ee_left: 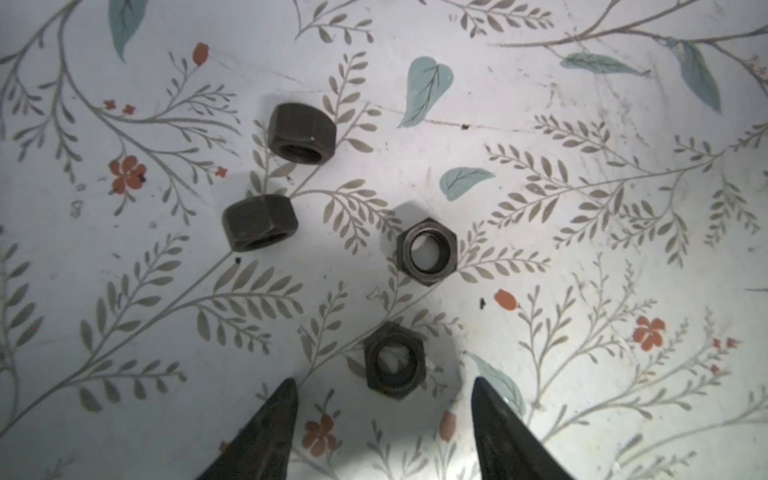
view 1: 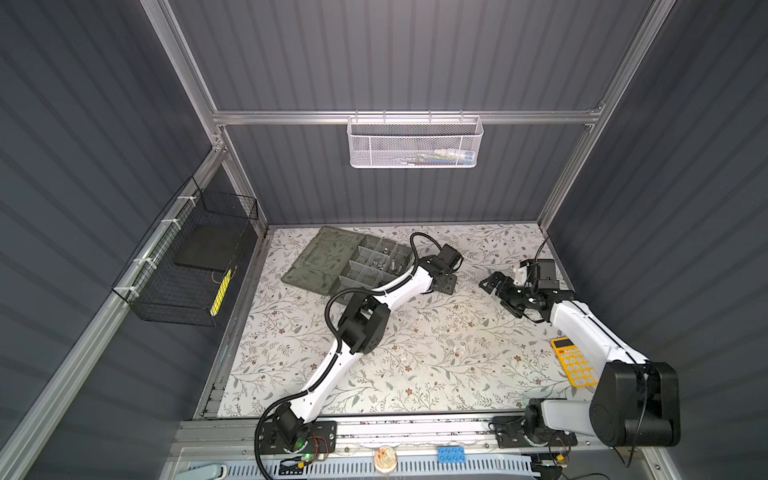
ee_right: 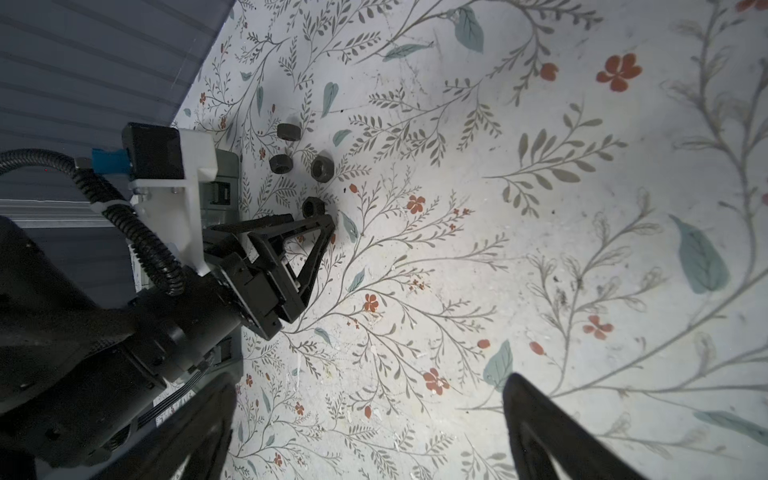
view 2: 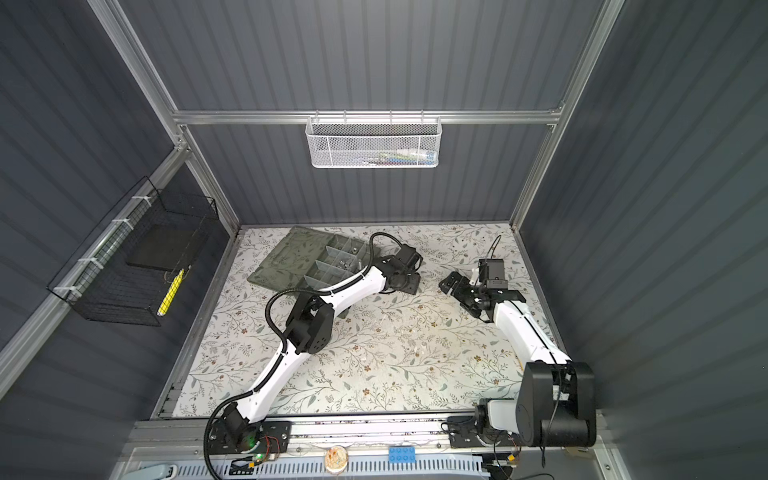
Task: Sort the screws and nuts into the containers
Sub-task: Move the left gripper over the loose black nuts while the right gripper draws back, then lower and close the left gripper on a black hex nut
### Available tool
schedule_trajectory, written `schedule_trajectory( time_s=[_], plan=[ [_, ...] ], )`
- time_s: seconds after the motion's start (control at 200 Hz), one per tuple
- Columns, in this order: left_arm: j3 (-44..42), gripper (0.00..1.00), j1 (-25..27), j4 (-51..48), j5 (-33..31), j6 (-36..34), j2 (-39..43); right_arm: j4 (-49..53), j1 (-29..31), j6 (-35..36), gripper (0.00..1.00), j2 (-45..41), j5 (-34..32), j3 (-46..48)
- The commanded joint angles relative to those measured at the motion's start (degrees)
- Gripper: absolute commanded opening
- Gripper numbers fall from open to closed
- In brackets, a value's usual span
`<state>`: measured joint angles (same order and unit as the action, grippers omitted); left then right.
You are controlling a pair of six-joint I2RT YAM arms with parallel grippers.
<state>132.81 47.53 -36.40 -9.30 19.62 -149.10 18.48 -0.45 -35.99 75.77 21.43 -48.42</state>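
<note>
1. Where the left gripper (ee_left: 384, 380) hangs, jaws parted, a black nut (ee_left: 395, 387) lies untouched between its tips, lower centre.
2. Three more nuts (ee_left: 259, 222): mid-frame.
3. Right gripper (ee_right: 370, 380): wide open, empty.
4. Containers (view 1: 365, 266): upper left of table (view 1: 436, 353).

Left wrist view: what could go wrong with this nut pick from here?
The nearest nut lies flat, and the fingertips of the left hand flank only its near part; a shallow pinch could squirt it forward. The second flat nut sits just beyond and could get knocked.
</note>
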Motion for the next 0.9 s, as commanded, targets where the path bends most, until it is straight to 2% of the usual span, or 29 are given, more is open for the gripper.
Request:
schedule_trajectory(
  time_s=[0.0, 0.115, 0.19, 0.335, 0.595, 0.896],
  plan=[
    [1.8, 0.6, 0.5, -4.0, -1.9, -0.5, -4.6, -0.8, -0.3, -0.6, 0.99, 0.7, 1.9, 0.6],
    [3.7, 0.48, 0.6, -4.5, -2.7, -0.4, -6.0, -0.9, -0.5, -0.6, 0.99, 0.7, 1.9, 0.8],
    [3.7, 0.46, 0.6, -4.4, -2.8, -0.3, -6.1, -1.0, -0.8, -0.6, 0.99, 1.0, 2.3, 0.7],
    [2.4, 0.33, 0.7, -4.2, -2.4, -0.2, -5.8, -1.4, -1.1, -1.1, 0.99, 1.7, 3.4, 0.7],
    [-2.1, 0.22, 0.7, -1.0, 0.2, 0.6, -3.2, -2.7, -1.1, -2.3, 0.99, 0.7, 4.2, 1.6],
    [-2.6, 0.15, 0.6, -1.8, 5.9, 2.9, -2.8, -5.3, -1.1, -2.7, 0.99, 0.1, 3.7, 2.9]
  ],
)
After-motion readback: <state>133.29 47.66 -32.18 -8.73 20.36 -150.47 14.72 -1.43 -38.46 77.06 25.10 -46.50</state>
